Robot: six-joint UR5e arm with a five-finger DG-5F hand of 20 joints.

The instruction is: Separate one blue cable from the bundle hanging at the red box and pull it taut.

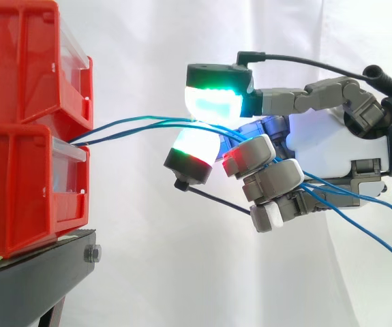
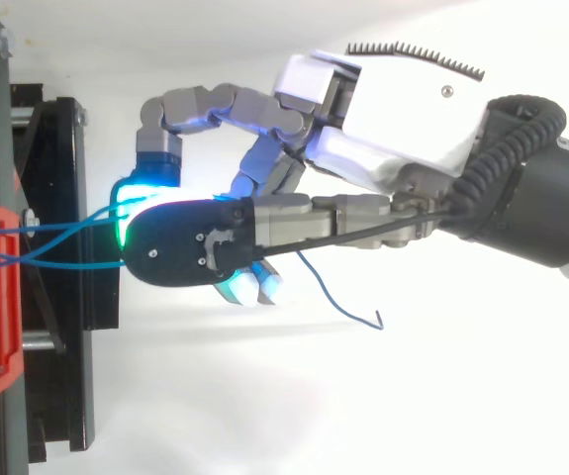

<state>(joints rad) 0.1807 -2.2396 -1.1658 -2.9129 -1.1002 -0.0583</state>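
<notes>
Side view: two red bins [image 1: 25, 136] are seen stacked on a black stand [image 1: 25, 286] at the left, before a white curtain [image 1: 148, 272]. The blue cables [image 1: 124, 122] are led out from the gap between the upper and lower bin and are carried rightward, slightly rising, to the hand [image 1: 332, 150]. There they are pinched together between an upper pad [image 1: 216, 99] lit green and white and a lower pad [image 1: 196, 153] lit white with a red edge; the other fingers are curled beneath. More than one strand is held, so no single cable is set apart. The span between bin and hand is gently curved, not straight. Loose ends [image 1: 380, 204] are trailed behind the palm, down to the right. In the top view, the strands are seen spread at the bin and gathered at the pads.
</notes>
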